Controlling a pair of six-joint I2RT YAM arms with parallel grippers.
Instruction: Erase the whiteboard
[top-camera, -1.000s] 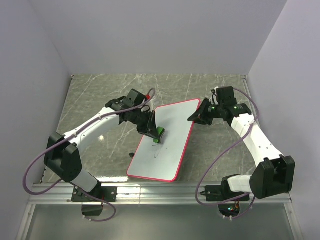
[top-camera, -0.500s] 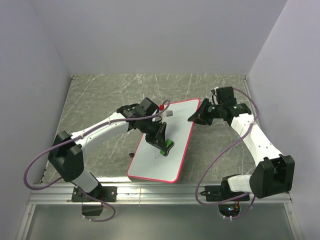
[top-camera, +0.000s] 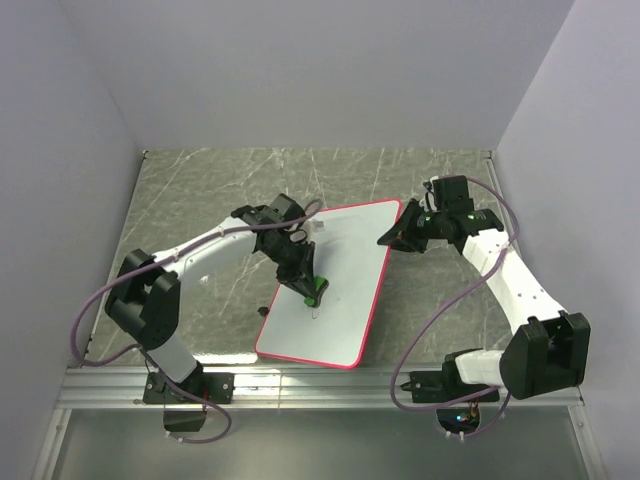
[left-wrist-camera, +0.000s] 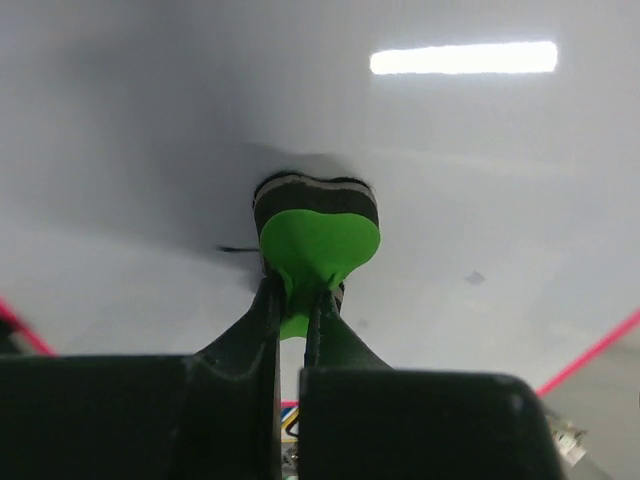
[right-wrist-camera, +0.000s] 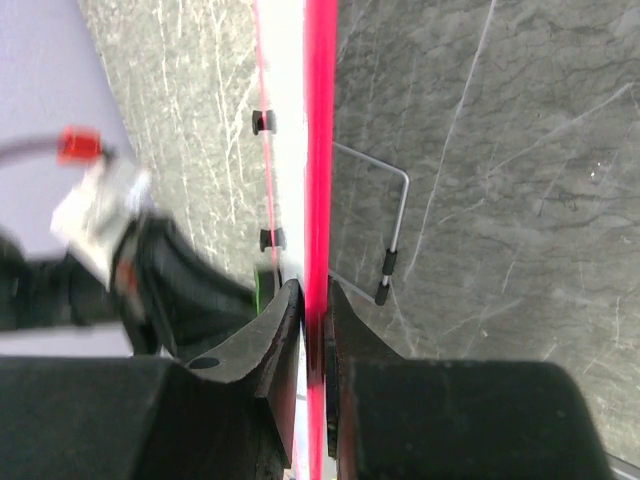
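The whiteboard (top-camera: 335, 290), white with a red-pink rim, lies slanted on the marble table between the arms. My left gripper (top-camera: 308, 287) is shut on the small green eraser (top-camera: 314, 291) and presses it onto the board's left middle. In the left wrist view the eraser (left-wrist-camera: 318, 235) sits flat against the white surface (left-wrist-camera: 480, 170), with a thin dark mark beside it. My right gripper (top-camera: 392, 237) is shut on the board's upper right edge. In the right wrist view the red rim (right-wrist-camera: 320, 150) runs between the jaws.
A thin wire stand (right-wrist-camera: 395, 225) lies under the board's edge in the right wrist view. The grey marble table (top-camera: 200, 200) extends left and behind the board. White walls enclose the back and both sides.
My left gripper has swept the eraser across the board: right and down first, then back left to the board's left middle. The right gripper has kept its hold on the edge.
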